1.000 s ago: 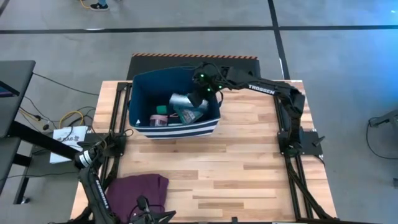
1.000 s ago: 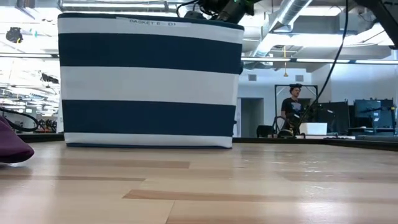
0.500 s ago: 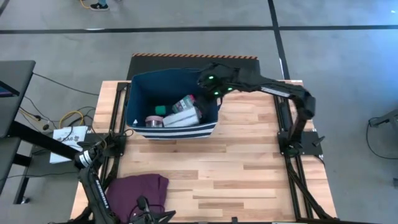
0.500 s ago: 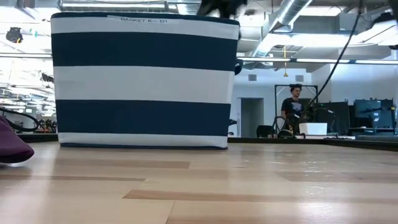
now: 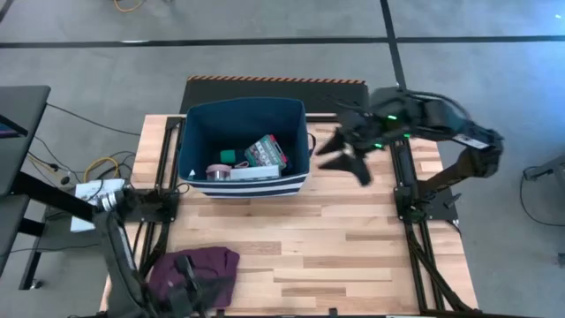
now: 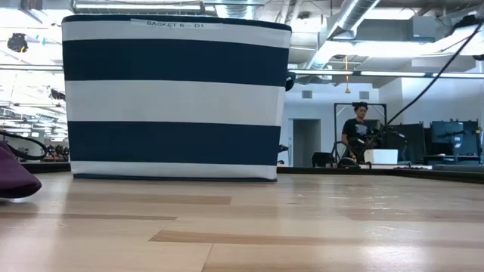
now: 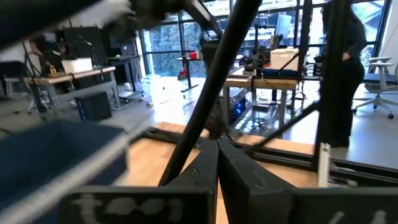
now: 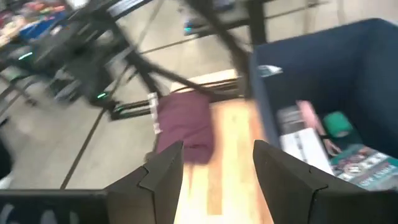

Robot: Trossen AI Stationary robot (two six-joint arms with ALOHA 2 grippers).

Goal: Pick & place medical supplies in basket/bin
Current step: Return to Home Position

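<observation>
The navy-blue striped bin (image 5: 190, 141) stands on the far middle of the table; it also shows in the low view (image 6: 174, 98). Inside it lie a green-white flat box (image 5: 265, 152), a pink-white tape roll (image 5: 216, 172) and a small green block (image 5: 228, 156). The box (image 8: 357, 160) and the tape roll (image 8: 306, 115) show in the right wrist view too. My right gripper (image 5: 342, 157) hovers open and empty just right of the bin, above the table; its fingers stand apart in its wrist view (image 8: 217, 168). My left gripper (image 5: 187, 284) is shut and empty at the near left corner, over the purple cloth (image 5: 207, 263).
The purple cloth (image 8: 186, 124) lies bunched at the near left of the table. Bare wood (image 5: 335, 238) spreads between the bin and the near edge. A person (image 6: 355, 128) stands in the room far behind the table.
My right gripper has risen out of the bin and swung toward the table's right edge, now clear of the bin's right wall. The bin has slid a little toward the left, and the green-white box now rests inside it. My left arm has shifted at the near left corner.
</observation>
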